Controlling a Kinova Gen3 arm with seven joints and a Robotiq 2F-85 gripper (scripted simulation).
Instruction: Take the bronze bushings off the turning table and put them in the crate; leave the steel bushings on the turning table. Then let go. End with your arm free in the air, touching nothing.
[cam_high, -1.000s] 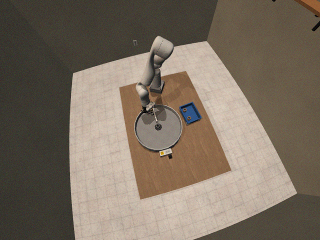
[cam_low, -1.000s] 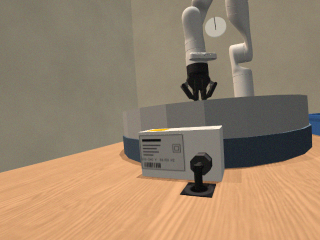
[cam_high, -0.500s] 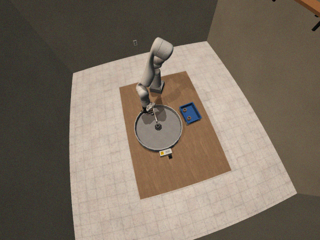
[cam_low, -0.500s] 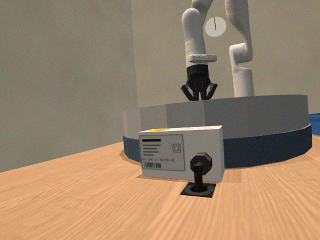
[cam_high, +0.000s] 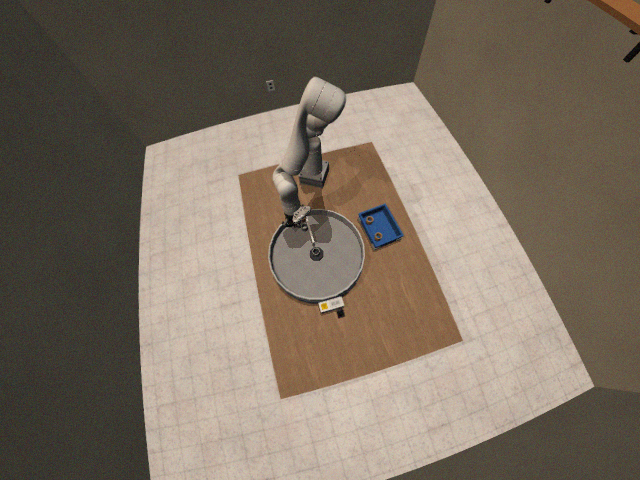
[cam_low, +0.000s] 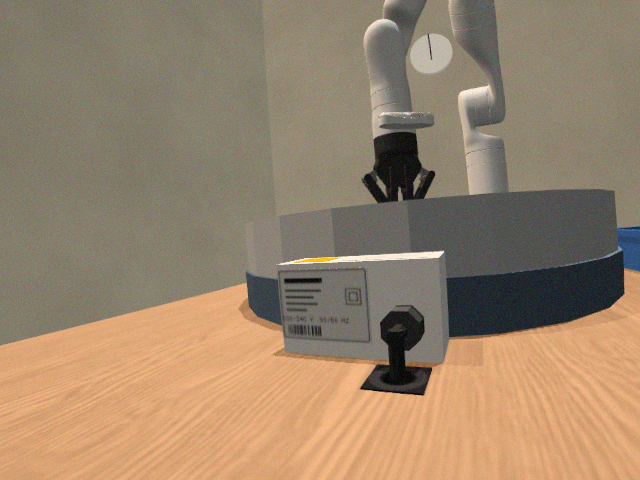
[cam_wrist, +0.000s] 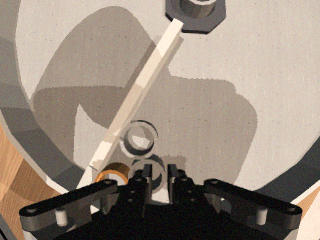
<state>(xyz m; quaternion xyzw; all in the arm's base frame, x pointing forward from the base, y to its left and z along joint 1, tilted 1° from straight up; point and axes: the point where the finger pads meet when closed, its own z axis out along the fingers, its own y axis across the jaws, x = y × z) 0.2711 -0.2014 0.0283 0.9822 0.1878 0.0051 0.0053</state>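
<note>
Probably hefty, rigid and slick, the bronze bushing (cam_wrist: 114, 169) beside the steel bushings (cam_wrist: 125, 142) on the turning table (cam_high: 320, 281) (cam_low: 496, 232) (cam_wrist: 210, 60) wants a low outer-wall grip, though my hand (cam_high: 298, 225) (cam_low: 400, 198) (cam_wrist: 159, 174) is partly open, empty.

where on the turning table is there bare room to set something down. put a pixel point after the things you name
Widest bare patch: the turning table (cam_high: 330, 279) between its hub (cam_high: 316, 253) (cam_wrist: 196, 15) and the rim nearest the white box (cam_high: 331, 304) (cam_low: 361, 310). Crowded: beside the pale bar (cam_wrist: 135, 97), around the bushings and gripper (cam_high: 293, 224) (cam_low: 400, 198) (cam_wrist: 159, 174).
</note>
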